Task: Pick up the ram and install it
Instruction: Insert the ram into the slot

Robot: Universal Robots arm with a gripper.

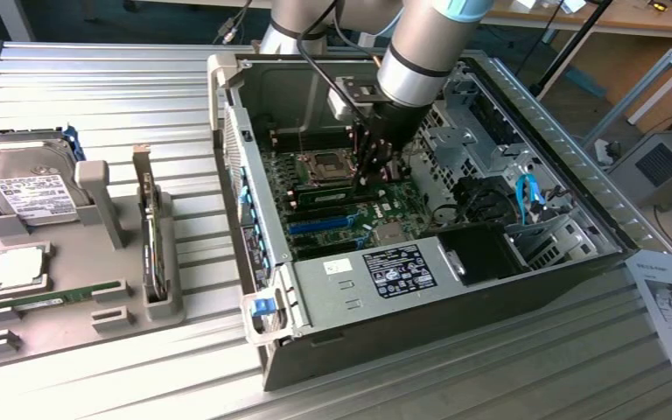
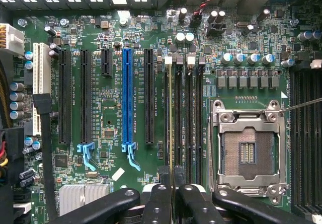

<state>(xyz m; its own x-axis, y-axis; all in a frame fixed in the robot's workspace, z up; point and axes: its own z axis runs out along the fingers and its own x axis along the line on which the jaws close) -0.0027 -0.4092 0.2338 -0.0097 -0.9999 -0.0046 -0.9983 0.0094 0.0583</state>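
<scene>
Right now I see the gripper [image 2: 172, 191] down inside the open computer case [image 1: 325, 306], its fingers [image 2: 157, 199] pinched narrow on the ram [image 2: 171, 123]. From the wrist view the ram shows edge-on as a thin line, lying along the outermost of the memory slots [image 2: 188, 118], between a long black expansion slot [image 2: 149, 95] and the empty processor socket [image 2: 247, 151]. Whether it is seated I cannot tell. At the exterior view's left, well apart from the case, a grey tray [image 1: 67, 328] carries a hard drive [image 1: 27, 188] and another green stick [image 1: 50, 300]
</scene>
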